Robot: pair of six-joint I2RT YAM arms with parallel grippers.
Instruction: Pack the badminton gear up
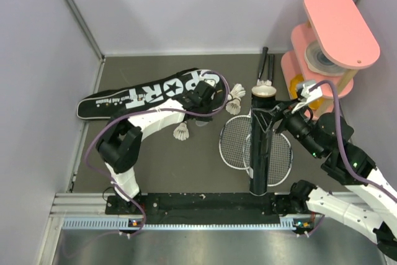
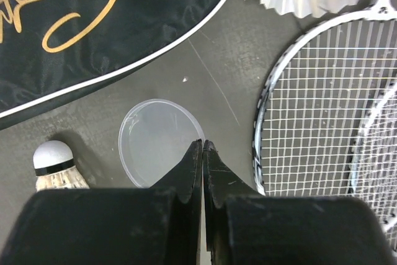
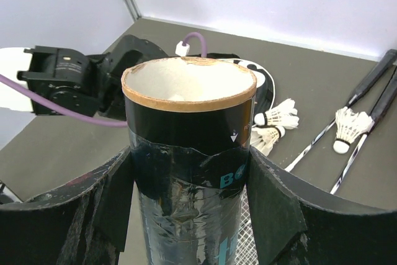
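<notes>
Overhead view: a dark grey table stands in a booth with pale walls, and a metal rail runs along its near edge. There is one black racket bag at the far left with "SPORT" in big white letters. The smaller line beside it is too small to read. Two silver rackets lie with their heads overlapping and their black handles pointing away. I count four white shuttlecocks: one beside the left arm, two touching near the bag's end, and one by the handles. One black shuttle tube is upright in front of the racket heads, held near its top by the right gripper. A pink tiered stand sits at the far right.

Left wrist view: the left gripper has its two fingers pressed together, tips at the rim of one clear round lid lying flat. I cannot tell whether the rim is pinched. A shuttlecock lies just left of the lid, and gold script on the bag is unreadable.

Right wrist view: the right gripper's fingers clamp both sides of the tube, whose open mouth has a tan rim. Its blue lettering is partly hidden and illegible. Three shuttlecocks show beyond.
</notes>
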